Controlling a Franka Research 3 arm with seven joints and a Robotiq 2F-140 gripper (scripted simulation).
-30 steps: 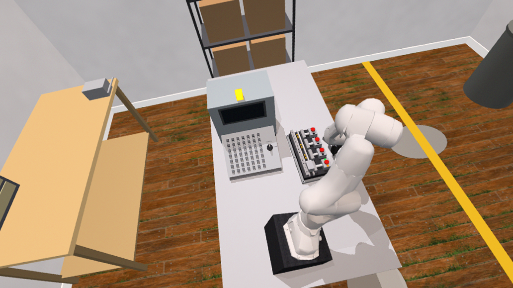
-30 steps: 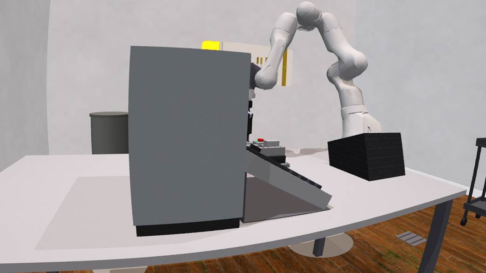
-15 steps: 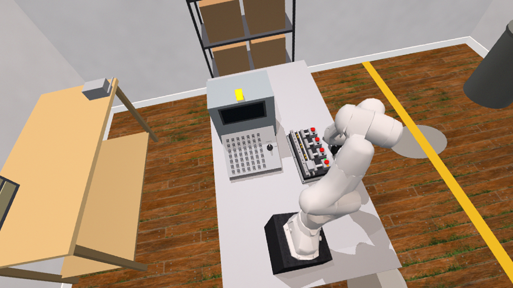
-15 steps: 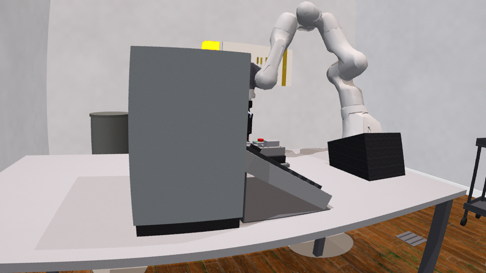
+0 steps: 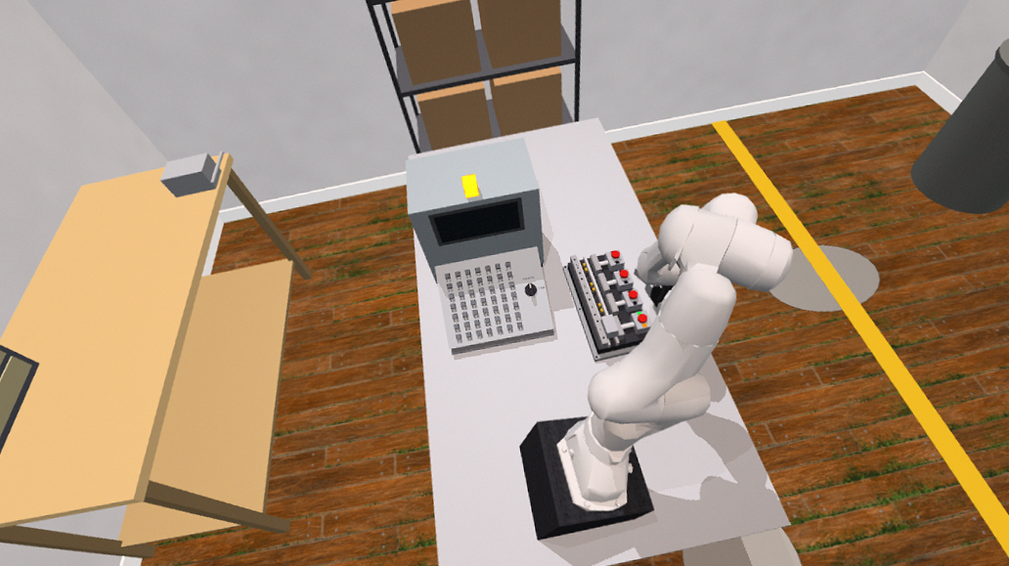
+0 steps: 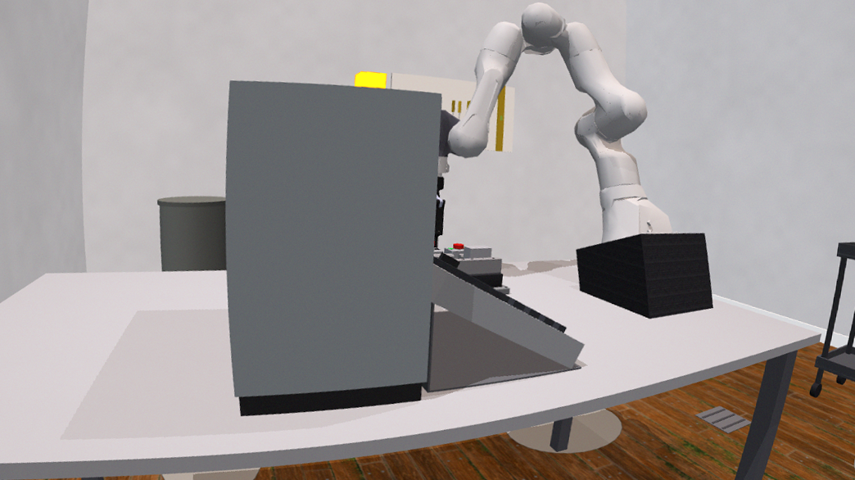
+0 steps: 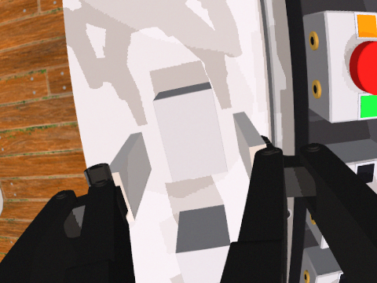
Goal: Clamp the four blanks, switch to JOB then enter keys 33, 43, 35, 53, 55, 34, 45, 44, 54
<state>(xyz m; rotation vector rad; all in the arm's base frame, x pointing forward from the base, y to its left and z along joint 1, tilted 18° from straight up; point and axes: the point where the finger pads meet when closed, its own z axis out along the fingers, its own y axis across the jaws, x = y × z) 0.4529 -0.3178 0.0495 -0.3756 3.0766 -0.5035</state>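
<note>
The gripper point(image 7: 190, 141) hangs with its fingers apart over the worktop's point(image 5: 517, 535) point(image 6: 653, 349) long edge farthest from the keypad point(image 5: 493, 302). 1 blank point(image 7: 190, 134) lies between and below the fingers, near that edge; 1 more point(image 7: 202, 240) lies just beside it.

Pincer point(image 7: 190, 141) points down, fingers parted and a gap between each pad point(image 7: 137, 177) and the middle, nothing gripped. Wrist point(image 5: 651, 260) point(image 6: 468, 139) sits directly above the pincer; the white arm point(image 5: 701, 306) point(image 6: 598, 68) arches up and over from its foot, elbow bent, highest joint well above the pincer.
</note>
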